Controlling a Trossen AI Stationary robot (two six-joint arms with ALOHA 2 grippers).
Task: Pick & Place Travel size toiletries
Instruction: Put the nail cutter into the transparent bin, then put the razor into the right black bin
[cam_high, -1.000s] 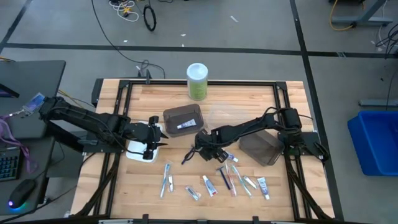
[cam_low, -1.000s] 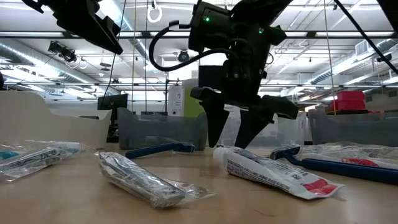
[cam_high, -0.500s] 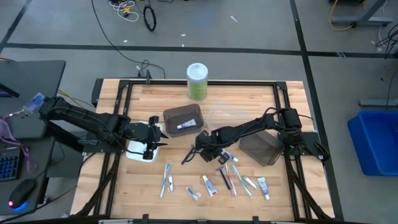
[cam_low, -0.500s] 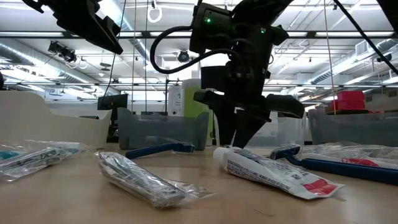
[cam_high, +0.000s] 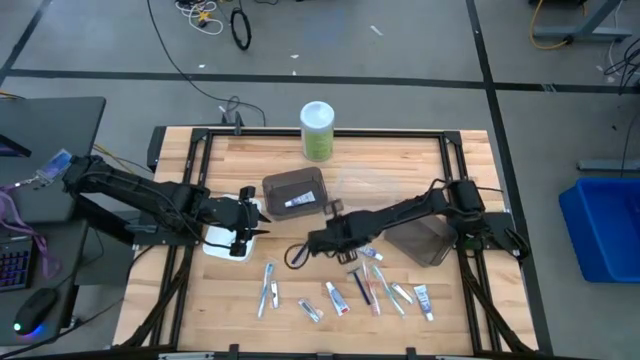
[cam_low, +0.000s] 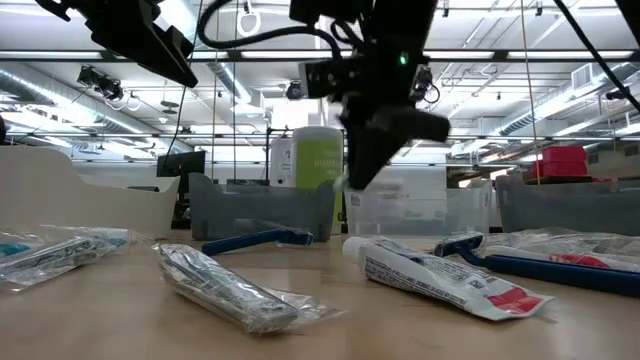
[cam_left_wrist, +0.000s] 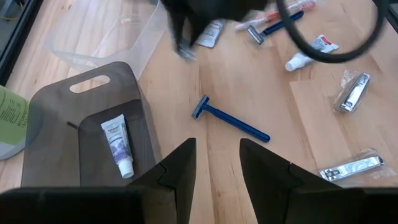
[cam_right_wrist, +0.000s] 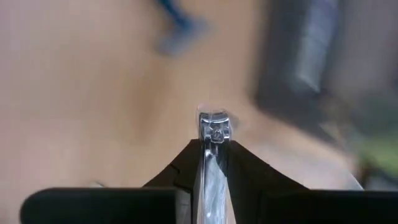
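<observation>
Toiletries: a thin, stiff, slippery metal clipper (cam_right_wrist: 213, 134) sits clamped edgewise in the right gripper (cam_right_wrist: 213, 149), mid-desk; hold its flat sides. Left gripper (cam_left_wrist: 216, 163) waits apart.

Table (cam_high: 400, 160): pale wood planks, black frame. Canister (cam_high: 317, 132): green, white lid. Tray (cam_high: 295, 190): smoky dark grey, holding white tube (cam_left_wrist: 117, 144) with blue-grey print. Razor (cam_left_wrist: 230, 118): blue. Clipper (cam_right_wrist: 211, 158) in right gripper (cam_right_wrist: 212, 163): shiny silver. Tube (cam_low: 440, 278): white, red-blue marks. Packets (cam_left_wrist: 354, 93): clear wrap, silver inside. Arms: black. Bin (cam_high: 605, 225): blue.
</observation>
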